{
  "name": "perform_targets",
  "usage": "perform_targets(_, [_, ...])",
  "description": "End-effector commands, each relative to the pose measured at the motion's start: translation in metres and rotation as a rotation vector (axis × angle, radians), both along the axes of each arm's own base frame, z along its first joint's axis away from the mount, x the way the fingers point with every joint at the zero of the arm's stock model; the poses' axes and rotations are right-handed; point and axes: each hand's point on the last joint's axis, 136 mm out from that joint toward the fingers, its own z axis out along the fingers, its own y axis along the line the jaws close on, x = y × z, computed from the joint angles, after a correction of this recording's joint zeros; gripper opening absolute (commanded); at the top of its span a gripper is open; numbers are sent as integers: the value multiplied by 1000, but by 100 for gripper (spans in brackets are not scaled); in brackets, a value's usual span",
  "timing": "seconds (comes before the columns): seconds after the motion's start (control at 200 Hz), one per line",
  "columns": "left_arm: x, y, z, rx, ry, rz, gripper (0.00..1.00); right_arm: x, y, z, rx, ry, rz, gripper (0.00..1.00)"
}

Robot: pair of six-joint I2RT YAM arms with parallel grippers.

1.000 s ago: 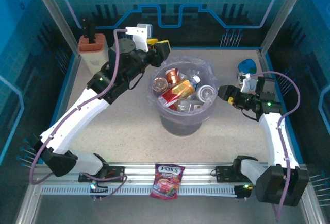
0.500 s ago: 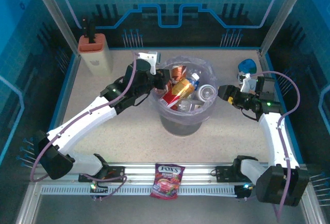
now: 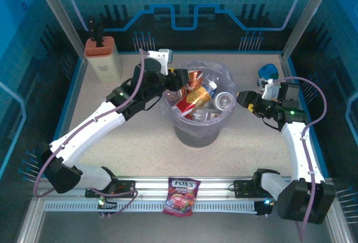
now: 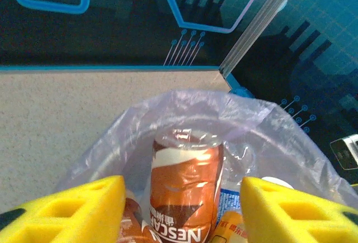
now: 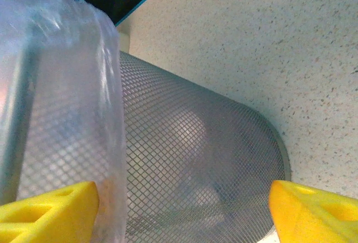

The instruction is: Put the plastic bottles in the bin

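We log the left gripper (image 3: pixel 178 84) spread and empty at the bin's (image 3: pixel 196 138) 10 o'clock rim. The brown Nescafé bottle (image 4: pixel 185 190) lies inside, dead ahead, long axis along the approach (left arm nearer). The right gripper (image 3: pixel 244 99) is spread outside at 3 o'clock.

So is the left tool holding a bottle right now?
No, the left tool is wide open over the bin, and the brown Nescafe bottle below it lies loose inside.
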Motion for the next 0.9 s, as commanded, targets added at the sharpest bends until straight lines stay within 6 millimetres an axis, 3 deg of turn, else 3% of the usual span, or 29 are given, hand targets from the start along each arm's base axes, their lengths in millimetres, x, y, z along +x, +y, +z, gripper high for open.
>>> perform_targets(0.0, [-4,10,37,18,-75,-19,63,7,-10,14,-22,-48,-26,81])
perform_targets(0.125, [-2,38,50,76,-113,28,77,12,-21,12,-73,-53,-59,83])
perform_targets(0.22, [5,73,38,144,-107,114,96,17,-37,4,-176,-59,-103,91])
perform_targets(0.29, [9,102,15,177,-74,177,99,19,-49,-3,-261,-70,-136,100])
perform_targets(0.455, [11,181,-53,310,4,408,99,25,-82,-19,-498,-105,-227,100])
perform_targets(0.485, [10,195,-69,327,25,447,99,22,-87,-31,-545,-101,-237,100])
perform_targets(0.6, [2,235,-124,330,105,573,99,22,-107,-49,-669,-142,-306,100])
perform_targets(0.755, [-4,267,-180,415,141,690,99,17,-111,-81,-697,-136,-341,100])
perform_targets(0.896, [0,273,-219,472,165,695,99,18,-103,-111,-688,-104,-333,100])
